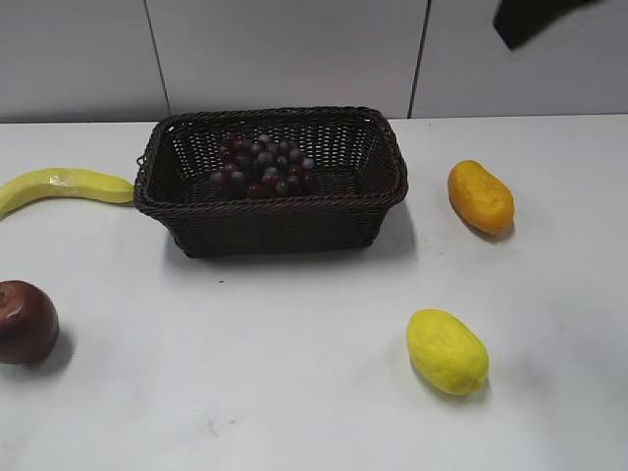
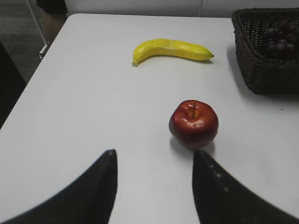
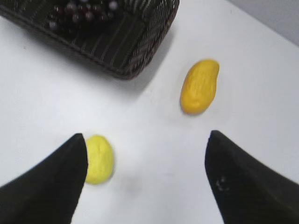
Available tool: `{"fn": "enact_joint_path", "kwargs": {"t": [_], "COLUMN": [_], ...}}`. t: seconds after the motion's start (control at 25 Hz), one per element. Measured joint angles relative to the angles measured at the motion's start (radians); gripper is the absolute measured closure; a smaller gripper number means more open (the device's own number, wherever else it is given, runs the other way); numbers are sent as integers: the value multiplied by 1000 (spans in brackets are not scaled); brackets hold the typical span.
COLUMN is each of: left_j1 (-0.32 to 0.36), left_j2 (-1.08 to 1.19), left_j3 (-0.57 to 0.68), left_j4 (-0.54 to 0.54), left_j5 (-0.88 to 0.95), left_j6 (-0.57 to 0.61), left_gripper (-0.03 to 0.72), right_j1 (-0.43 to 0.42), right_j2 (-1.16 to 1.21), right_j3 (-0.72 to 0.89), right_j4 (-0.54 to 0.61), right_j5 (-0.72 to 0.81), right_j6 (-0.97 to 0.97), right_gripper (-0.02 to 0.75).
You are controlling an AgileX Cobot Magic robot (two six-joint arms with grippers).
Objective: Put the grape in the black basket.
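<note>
A white surface (image 1: pixel 294 392) fills the scene, backed by a pale grey panelled wall.

In the left wrist view, the left tool (image 2: pixel 154 186) hangs above the surface with its two dark fingers spread apart and nothing between them. Just beyond the right-hand finger sits a dark red apple (image 2: pixel 193 123), stem upward, not touching the tool. Further off lies a yellow banana (image 2: pixel 170 50), curved, with one tip pointing toward the basket (image 2: pixel 254 65) at the right edge of that view.

In the right wrist view, the right tool (image 3: pixel 147 182) is raised high over the surface, its two black fingers wide apart and holding nothing. Below, beside the left finger, lies a yellow lemon (image 3: pixel 99 158). Beyond the gap between the fingers lies an orange oblong fruit (image 3: pixel 200 86). The basket's corner shows at the top left of this view. In the exterior view only a dark piece of an arm (image 1: pixel 535 20) shows at the top right corner.

The black basket sits at the middle back of the surface, woven, with flared sides and a braided rim. The grape bunch (image 1: pixel 263 165), dark red-purple, lies inside it on the floor of the basket, toward the left and back. The banana's tip comes close to the basket's left side. The apple sits well apart at the front left, the lemon at the front right, and the orange fruit to the basket's right.
</note>
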Motion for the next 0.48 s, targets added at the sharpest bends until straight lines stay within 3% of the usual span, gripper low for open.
{"fn": "enact_joint_path", "kwargs": {"t": [0.2,0.48], "left_j1": [0,0], "left_j2": [0,0], "left_j3": [0,0], "left_j4": [0,0], "left_j5": [0,0], "left_j6": [0,0], "left_gripper": [199,199], "right_j1": [0,0], "right_j2": [-205,-447], "right_j3": [301,546], "right_j4": [-1,-23], "right_j5": [1,-13], "right_j6": [41,155], "right_gripper": [144,144]}}
